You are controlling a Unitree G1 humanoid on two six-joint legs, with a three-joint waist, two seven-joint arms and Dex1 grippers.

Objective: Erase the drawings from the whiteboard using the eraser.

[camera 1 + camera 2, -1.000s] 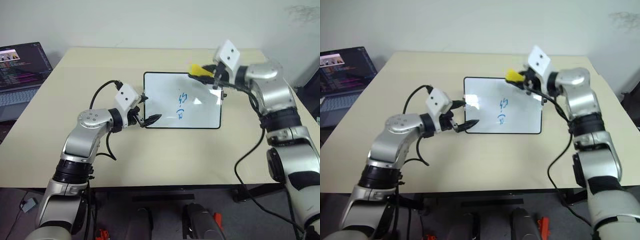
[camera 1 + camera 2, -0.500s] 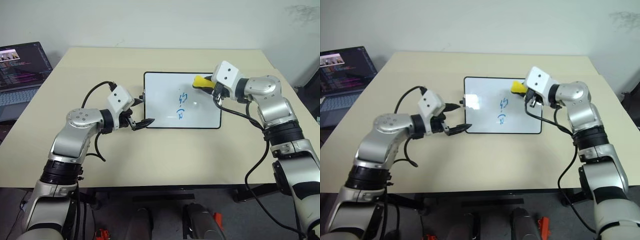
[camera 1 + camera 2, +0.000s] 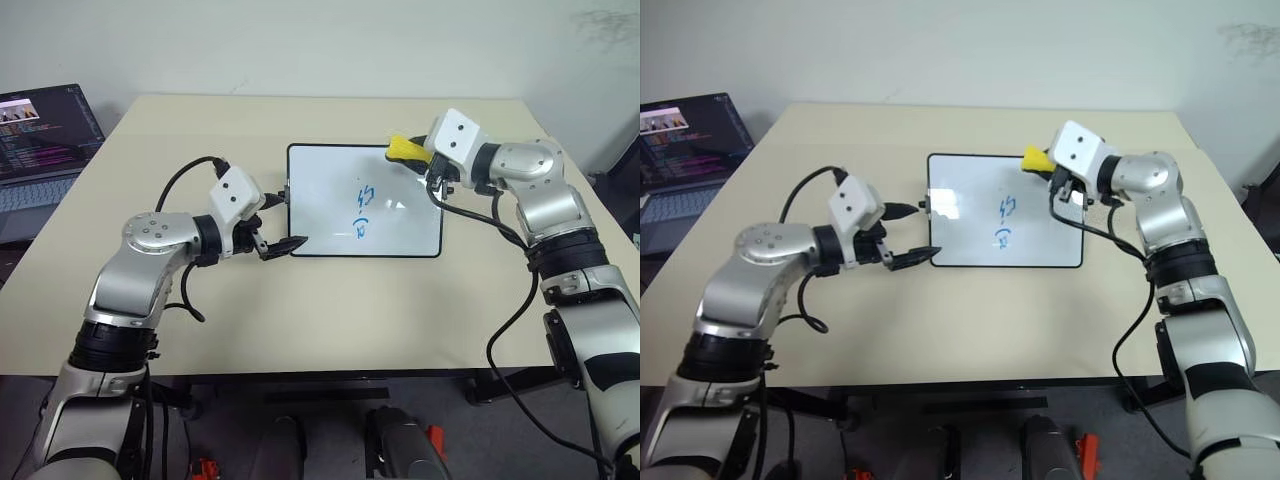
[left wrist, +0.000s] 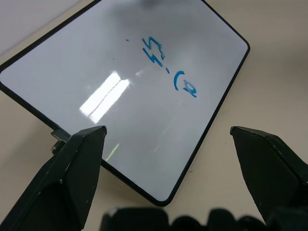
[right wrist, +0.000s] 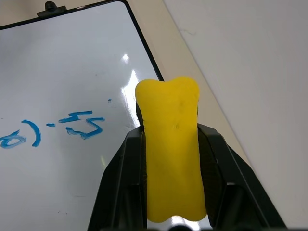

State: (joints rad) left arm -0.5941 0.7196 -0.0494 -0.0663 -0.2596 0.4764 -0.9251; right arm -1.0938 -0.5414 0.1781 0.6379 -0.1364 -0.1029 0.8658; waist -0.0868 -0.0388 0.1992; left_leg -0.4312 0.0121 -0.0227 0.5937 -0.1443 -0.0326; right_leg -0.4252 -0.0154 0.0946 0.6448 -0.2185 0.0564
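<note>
The whiteboard (image 3: 320, 205) lies flat in the middle of the table, with the blue drawings (image 3: 364, 210) in a short column near its centre. My right gripper (image 3: 420, 160) is shut on the yellow eraser (image 3: 404, 150), which hovers over the board's far right corner. In the right wrist view the eraser (image 5: 172, 149) sits between the fingers, with the drawings (image 5: 72, 127) off to one side. My left gripper (image 3: 284, 222) is open beside the board's left edge, near its front corner, with nothing in it. The left wrist view shows the drawings (image 4: 168, 67) beyond the spread fingers.
An open laptop (image 3: 40, 130) stands off the table's far left. The beige table (image 3: 330, 310) has bare room in front of the board and on both sides. Black cables hang from both wrists.
My right wrist has rolled, and the eraser stays over the board's far right corner. The left elbow has swung outward while the left gripper stays at the board's left edge.
</note>
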